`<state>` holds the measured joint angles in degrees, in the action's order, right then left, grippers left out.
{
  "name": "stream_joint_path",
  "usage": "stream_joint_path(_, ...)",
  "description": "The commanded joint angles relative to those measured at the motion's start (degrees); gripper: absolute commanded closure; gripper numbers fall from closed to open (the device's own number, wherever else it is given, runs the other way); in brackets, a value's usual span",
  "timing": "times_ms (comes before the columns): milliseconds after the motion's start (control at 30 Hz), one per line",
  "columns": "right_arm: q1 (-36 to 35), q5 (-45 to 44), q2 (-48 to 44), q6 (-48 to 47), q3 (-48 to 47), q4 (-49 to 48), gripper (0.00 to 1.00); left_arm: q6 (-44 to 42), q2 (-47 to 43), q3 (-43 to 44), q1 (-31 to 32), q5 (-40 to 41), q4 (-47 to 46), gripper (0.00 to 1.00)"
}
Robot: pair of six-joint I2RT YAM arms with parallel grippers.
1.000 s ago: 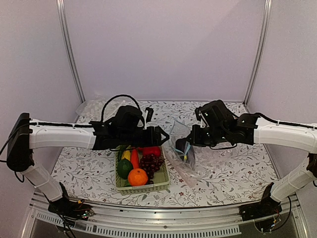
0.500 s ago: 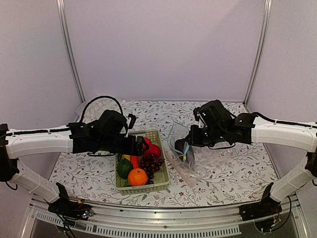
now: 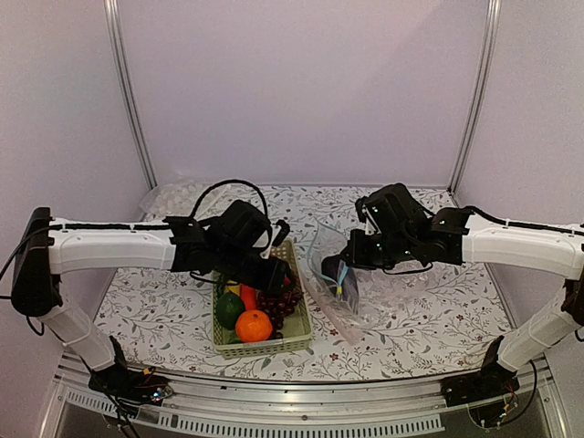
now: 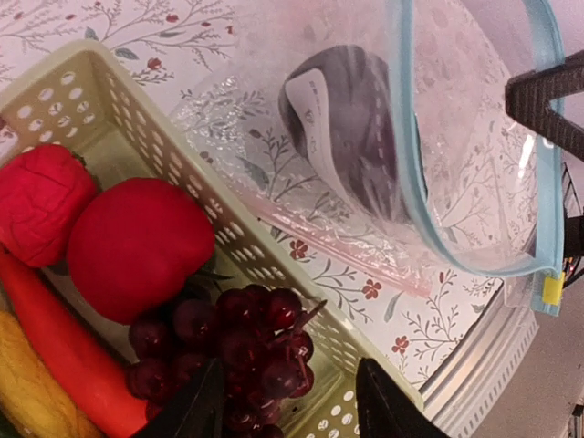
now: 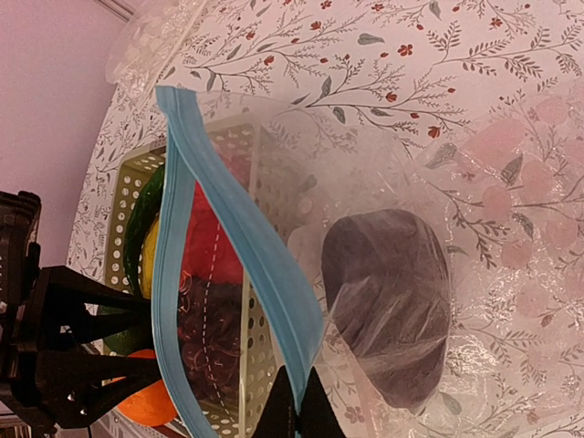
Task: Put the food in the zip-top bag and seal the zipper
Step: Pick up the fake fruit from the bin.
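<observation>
The pale green basket [image 3: 295,338] holds the food: an orange [image 3: 254,325], a dark green vegetable [image 3: 229,308], a carrot [image 4: 64,365], corn [image 4: 23,401], red fruit [image 4: 137,246] and dark grapes [image 4: 260,347]. My left gripper [image 3: 281,276] is above the basket, open, one finger on each side of the grapes. The clear zip-top bag [image 3: 330,306] lies to the basket's right with a purple eggplant [image 5: 392,310] inside. Its mouth gapes. My right gripper [image 5: 297,411] is shut on the light-blue zipper [image 5: 237,237], holding that edge up.
Bubbly clear plastic sheets lie at the back left corner [image 3: 169,196] and under the right arm [image 5: 534,192]. The floral table's metal front edge [image 3: 301,388] runs just below the basket. Upright frame posts [image 3: 128,91] stand at the back.
My left gripper drew back from the bag's mouth to the left, then came forward and down toward the grapes. The right gripper and the bag stayed put.
</observation>
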<state>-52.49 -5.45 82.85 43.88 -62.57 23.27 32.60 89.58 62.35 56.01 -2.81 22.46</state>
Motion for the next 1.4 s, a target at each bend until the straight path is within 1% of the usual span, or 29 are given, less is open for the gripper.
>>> stream_joint_path(0, -0.24, -0.39, 0.41, -0.29, -1.0, -0.63, 1.0, -1.68, 3.83, 3.46, 2.76, -2.3, 3.66, 0.51)
stream_joint_path(100, -0.24, -0.44, 0.38, -0.37, -1.1, -0.58, 1.0, -0.99, 4.86, 4.26, 4.22, -0.32, 5.12, 0.54)
stream_joint_path(200, -0.18, -0.44, 0.47, -0.37, -1.12, -0.59, 1.0, -0.38, 4.41, 4.39, 6.06, 5.36, 7.17, 0.54)
stream_joint_path(267, -0.18, -0.37, 0.6, -0.42, -1.18, -0.59, 1.0, 0.87, 3.87, 3.92, 6.58, 7.42, 7.54, 0.54)
stream_joint_path(333, -0.24, -0.24, 0.73, -0.39, -1.24, -0.7, 1.0, 2.16, 3.73, 3.31, 6.85, 8.33, 7.51, 0.53)
stream_joint_path(433, -0.24, -0.17, 0.67, -0.46, -1.27, -0.71, 1.0, 3.96, 4.25, 2.68, 7.54, 10.91, 7.68, 0.48)
stream_joint_path(567, -0.24, -0.04, 0.56, -0.46, -1.2, -0.81, 1.0, 5.05, 5.97, 2.95, 7.62, 11.37, 5.74, 0.49)
stream_joint_path(733, -0.25, -0.06, 0.18, -0.37, -1.03, -0.77, 1.0, 5.2, 9.83, 5.15, 7.67, 10.36, 5.62, 0.52)
stream_joint_path(867, -0.24, -0.34, -0.26, -0.53, -0.96, -0.61, 1.0, 5.51, 10.86, 5.55, 7.62, 12.12, 5.71, 0.51)
stream_joint_path(967, -0.18, -0.4, -0.24, -0.58, -1.08, -0.63, 1.0, 5.44, 11.16, 5.47, 7.64, 13.7, 5.75, 0.61)
stream_joint_path(1100, -0.24, -0.26, 0.02, -0.7, -1.21, -0.67, 1.0, 5.67, 11.26, 5.33, 7.69, 16.05, 6.63, 0.67)
stream_joint_path(1167, -0.2, -0.35, 0.03, -0.81, -1.24, -0.66, 1.0, 6.16, 10.38, 4.9, 7.63, 17.18, 6.71, 0.77)
stream_joint_path(1200, -0.28, -0.35, 0.03, -0.81, -1.24, -0.63, 1.0, 6.38, 9.44, 4.4, 7.63, 17.76, 6.28, 0.81)
stream_joint_path(1367, -0.18, -0.35, -0.12, -0.9, -1.09, -0.72, 1.0, 6.09, 2.18, 1.8, 7.58, 21.94, 4.08, 0.9)
